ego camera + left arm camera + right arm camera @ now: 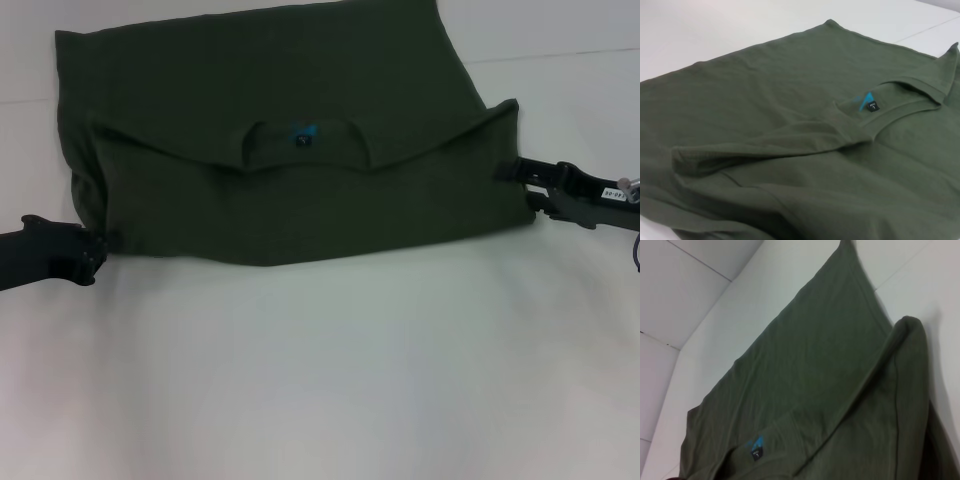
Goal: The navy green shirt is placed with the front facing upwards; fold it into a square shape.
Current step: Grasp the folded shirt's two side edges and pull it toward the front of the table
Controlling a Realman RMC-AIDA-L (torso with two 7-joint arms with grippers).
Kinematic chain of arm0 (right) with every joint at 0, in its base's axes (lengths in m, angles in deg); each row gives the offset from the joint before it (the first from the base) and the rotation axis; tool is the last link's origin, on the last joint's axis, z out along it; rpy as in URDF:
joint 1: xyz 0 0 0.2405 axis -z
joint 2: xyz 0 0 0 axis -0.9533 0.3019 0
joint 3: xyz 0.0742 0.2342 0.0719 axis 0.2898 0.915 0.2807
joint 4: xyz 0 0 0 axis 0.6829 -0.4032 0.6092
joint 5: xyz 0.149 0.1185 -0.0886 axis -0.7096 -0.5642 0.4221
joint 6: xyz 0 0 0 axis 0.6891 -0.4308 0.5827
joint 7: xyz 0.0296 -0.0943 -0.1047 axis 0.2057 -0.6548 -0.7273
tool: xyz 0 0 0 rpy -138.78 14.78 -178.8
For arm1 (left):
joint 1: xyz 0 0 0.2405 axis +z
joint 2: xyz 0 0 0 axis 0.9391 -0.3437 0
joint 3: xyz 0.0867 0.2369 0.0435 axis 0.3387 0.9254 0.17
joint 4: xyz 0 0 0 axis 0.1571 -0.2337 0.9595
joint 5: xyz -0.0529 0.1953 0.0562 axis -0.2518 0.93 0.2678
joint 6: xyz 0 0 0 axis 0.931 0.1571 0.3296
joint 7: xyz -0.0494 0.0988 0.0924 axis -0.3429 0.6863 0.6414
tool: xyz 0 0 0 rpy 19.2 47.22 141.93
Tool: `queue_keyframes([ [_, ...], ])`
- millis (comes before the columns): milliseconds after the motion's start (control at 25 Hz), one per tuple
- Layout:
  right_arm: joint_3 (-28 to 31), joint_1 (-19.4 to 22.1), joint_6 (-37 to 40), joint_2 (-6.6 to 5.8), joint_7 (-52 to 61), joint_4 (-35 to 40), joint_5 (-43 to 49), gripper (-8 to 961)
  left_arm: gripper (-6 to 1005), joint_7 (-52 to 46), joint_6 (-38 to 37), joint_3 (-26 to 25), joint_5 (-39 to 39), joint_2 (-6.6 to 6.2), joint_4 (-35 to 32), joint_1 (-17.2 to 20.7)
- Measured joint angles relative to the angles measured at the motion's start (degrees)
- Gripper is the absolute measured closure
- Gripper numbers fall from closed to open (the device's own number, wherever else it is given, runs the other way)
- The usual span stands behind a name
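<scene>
The navy green shirt [300, 210] lies on the white table [350, 380], folded across so that the collar with its blue neck label [302, 131] faces up in the middle of the upper layer. Small lettering shows on the label. My left gripper [97, 255] is at the shirt's near left corner. My right gripper [528, 186] is at the shirt's right edge, with its jaws apart beside the cloth. The shirt and label also show in the left wrist view [790, 125] and the right wrist view [830, 365].
The white table extends in front of the shirt toward me. A seam line in the table [570, 52] runs behind the shirt at the far right.
</scene>
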Motion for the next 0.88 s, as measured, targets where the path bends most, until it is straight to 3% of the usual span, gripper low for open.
queue_keyframes([
  [240,-1.0,-0.6,-1.1,0.08,-0.6,-1.4,0.0,108,979,0.0,0.0,0.1,0.0,0.00,0.0,0.0],
  [480,-2.8,-1.3,-1.4,0.27,-0.6,-2.0,-0.2,272,979,0.0,0.0,0.0,0.0,0.00,0.2,-0.1],
  [680,-2.5,-1.0,-1.1,0.57,-0.6,-1.6,-0.3,524,979,0.1,0.0,0.0,0.0,0.00,0.2,-0.1],
  [880,-2.5,-0.4,-1.1,0.41,-0.7,-1.8,-0.3,670,978,0.3,0.0,0.0,0.0,0.00,0.2,-0.1],
])
